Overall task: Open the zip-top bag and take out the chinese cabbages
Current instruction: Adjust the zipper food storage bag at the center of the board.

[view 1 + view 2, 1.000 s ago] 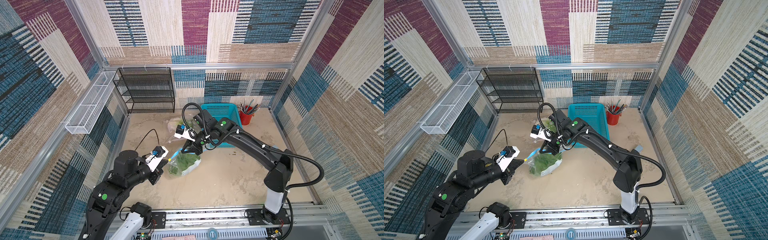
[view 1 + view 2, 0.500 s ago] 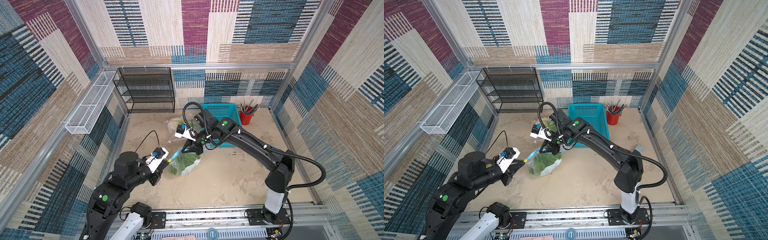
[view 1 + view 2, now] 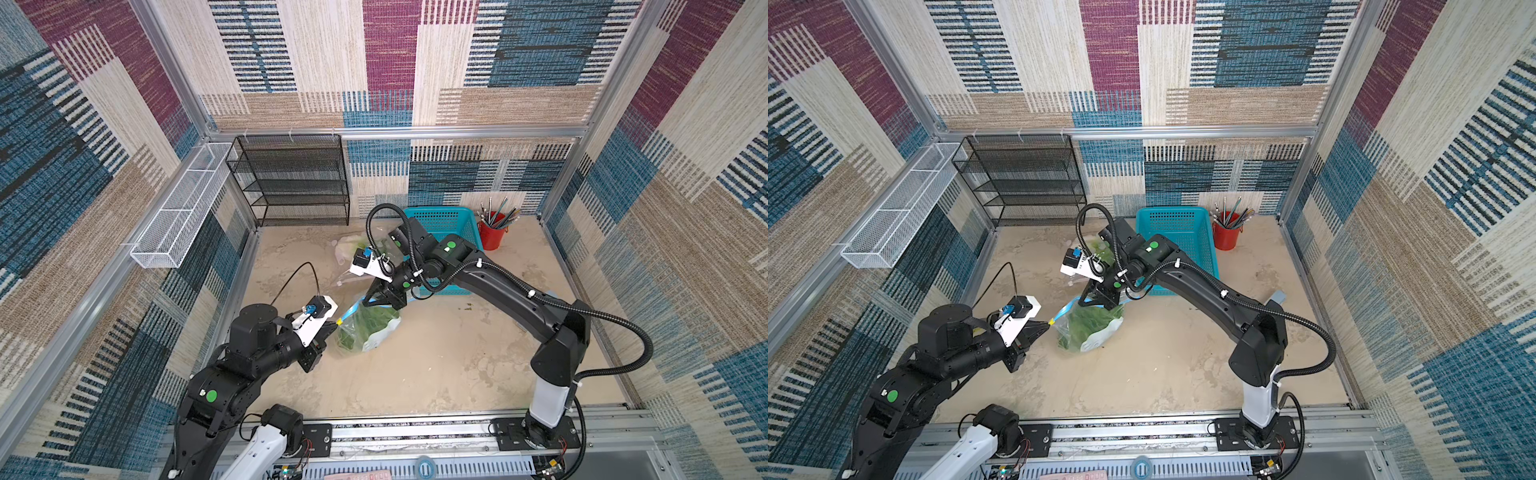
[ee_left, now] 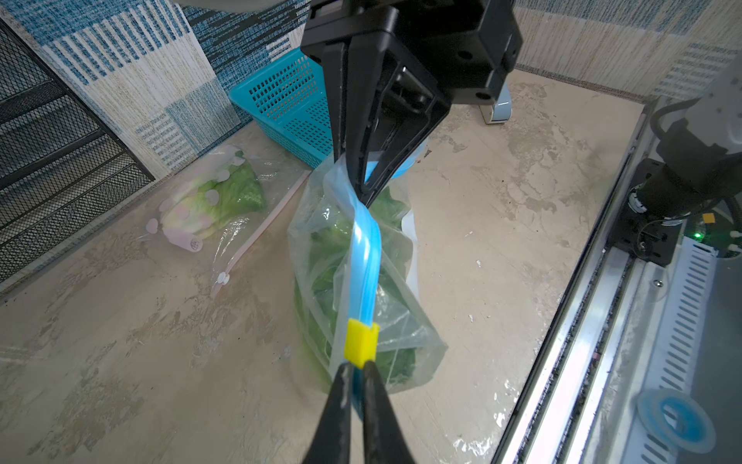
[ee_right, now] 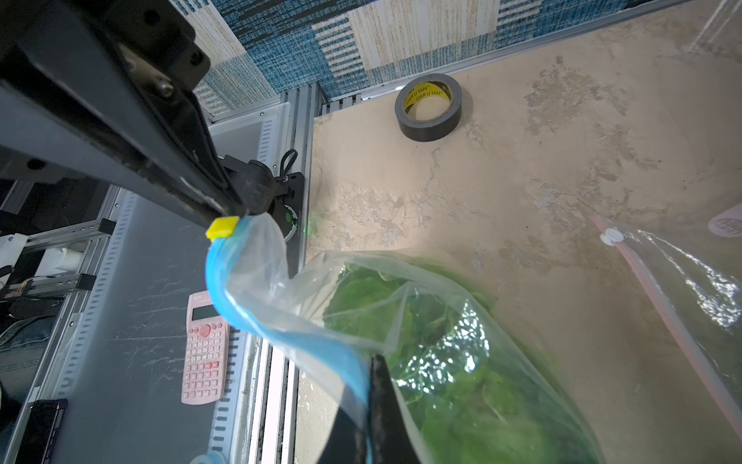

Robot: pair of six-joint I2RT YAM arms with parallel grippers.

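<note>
The zip-top bag (image 3: 368,332) (image 3: 1090,330) stands on the table, clear, with a blue zip strip (image 4: 366,257) and a yellow slider (image 4: 361,341) (image 5: 222,227). Green chinese cabbages (image 5: 461,381) (image 4: 321,281) fill it; I cannot count them. My left gripper (image 4: 358,367) (image 3: 332,326) is shut on the blue strip's end, its tips right against the slider. My right gripper (image 5: 371,361) (image 3: 380,305) is shut on the strip partway along and holds the bag's top up. The strip hangs twisted between the two grippers.
A second clear bag (image 4: 213,197) with a pink zip and leafy greens lies behind. A teal basket (image 3: 444,224), red pencil cup (image 3: 492,235) and black mesh rack (image 3: 291,183) stand at the back. A tape roll (image 5: 427,106) sits on the table; a pink calculator (image 5: 204,345) lies off it.
The left gripper has hardly moved and sits tight against the yellow slider. The right arm and the bag have hardly moved.
</note>
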